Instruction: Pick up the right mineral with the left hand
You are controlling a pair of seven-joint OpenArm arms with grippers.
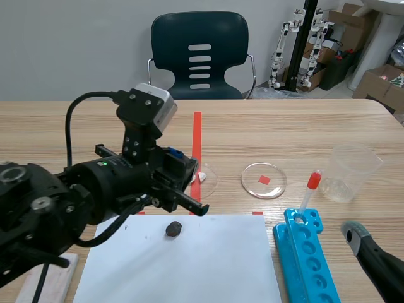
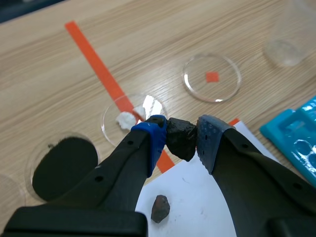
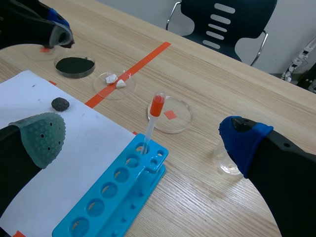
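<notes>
The left claw (image 2: 182, 134) squeezes the dark mineral (image 2: 180, 139) tight, up above the white paper (image 2: 207, 197), so it will not fall. The right claw (image 3: 143, 139) sits wide open, empty.

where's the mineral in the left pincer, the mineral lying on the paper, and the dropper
held mineral (image 2: 180, 138), left wrist view, middle of its dark face.
loose mineral (image 1: 173, 229), scene view, centre of the stone.
dropper (image 3: 157, 104), right wrist view, its orange-red bulb.
</notes>
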